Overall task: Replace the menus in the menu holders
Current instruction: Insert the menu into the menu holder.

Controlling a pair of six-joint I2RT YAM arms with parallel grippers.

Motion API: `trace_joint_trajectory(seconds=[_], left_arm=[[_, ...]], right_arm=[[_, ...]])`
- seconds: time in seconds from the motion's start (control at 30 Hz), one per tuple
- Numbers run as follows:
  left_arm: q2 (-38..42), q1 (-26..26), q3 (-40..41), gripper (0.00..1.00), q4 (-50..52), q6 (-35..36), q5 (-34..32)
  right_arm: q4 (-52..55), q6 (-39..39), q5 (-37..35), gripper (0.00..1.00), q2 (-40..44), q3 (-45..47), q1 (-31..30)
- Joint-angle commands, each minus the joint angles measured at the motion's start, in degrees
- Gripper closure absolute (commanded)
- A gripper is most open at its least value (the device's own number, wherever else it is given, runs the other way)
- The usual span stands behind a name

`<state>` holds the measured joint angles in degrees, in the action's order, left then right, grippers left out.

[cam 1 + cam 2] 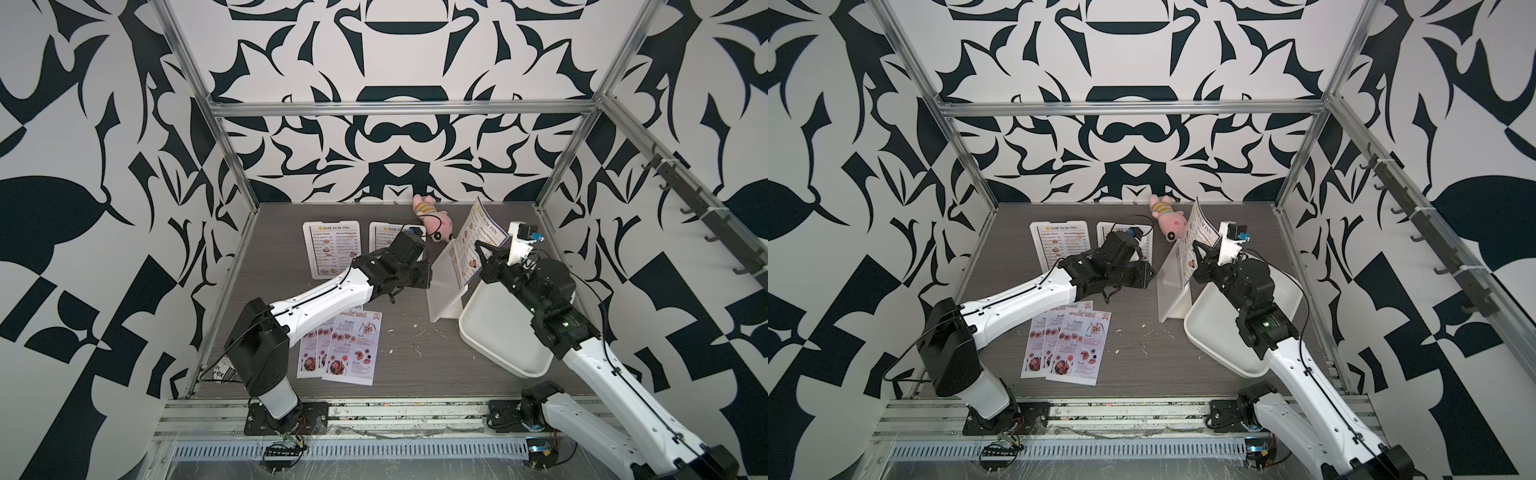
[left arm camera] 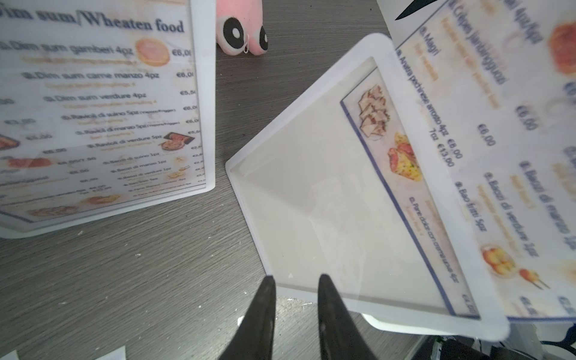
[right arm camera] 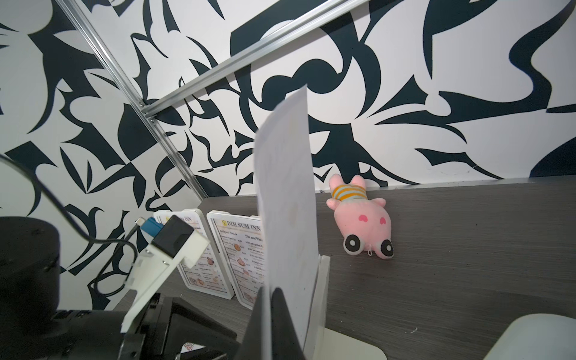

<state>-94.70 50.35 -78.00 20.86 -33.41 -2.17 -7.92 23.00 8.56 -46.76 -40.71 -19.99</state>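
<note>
Right gripper (image 1: 484, 252) clamps menu (image 1: 478, 226), half out of holder (image 1: 444, 286), desk (image 1: 270, 286) back right. Left gripper (image 2: 296, 277) straddles holder edge, grip unclear.

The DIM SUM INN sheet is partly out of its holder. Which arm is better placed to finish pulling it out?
Right. The right gripper is shut on the DIM SUM INN menu, which sticks out of the menu holder. The left gripper straddles the holder's edge, likely steadying it.

- Top views: high at front, facing down; both share whole table (image 1: 415, 365);
- Left wrist: close over menu holder (image 2: 311, 98);
- Right wrist: low, facing back wall (image 3: 405, 93).
</note>
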Motion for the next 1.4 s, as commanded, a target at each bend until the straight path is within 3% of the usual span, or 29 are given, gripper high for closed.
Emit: trace_joint_trajectory(seconds=[0.0, 0.43, 0.73, 1.0, 1.23, 1.37], left_arm=[[1.6, -0.2, 0.2, 0.73, 0.6, 0.5, -0.5], [1.7, -0.2, -0.8, 0.74, 0.7, 0.7, -0.9], [0.8, -0.3, -1.8, 0.74, 0.2, 1.1, -1.2], [1.1, -0.2, -1.8, 0.74, 0.0, 1.1, -1.8], [2.3, 0.0, -0.1, 0.74, 0.6, 0.9, -2.4], [0.6, 4.5, 0.7, 0.75, 1.6, 2.3, -1.1]], right_arm=[[-0.3, 0.5, 1.0, 0.98, 1.6, 0.1, -0.3], [-0.6, 3.2, 2.5, 0.95, 2.2, 2.3, -0.7], [4.3, 6.0, 3.6, 0.80, 5.9, 3.6, -1.4], [20.6, -1.3, -2.4, 0.68, 3.0, -6.4, -1.3], [20.6, -1.8, -3.7, 0.67, -1.0, -9.4, -1.3], [28.0, -1.0, -8.7, 0.64, -3.9, -13.7, -1.3]])
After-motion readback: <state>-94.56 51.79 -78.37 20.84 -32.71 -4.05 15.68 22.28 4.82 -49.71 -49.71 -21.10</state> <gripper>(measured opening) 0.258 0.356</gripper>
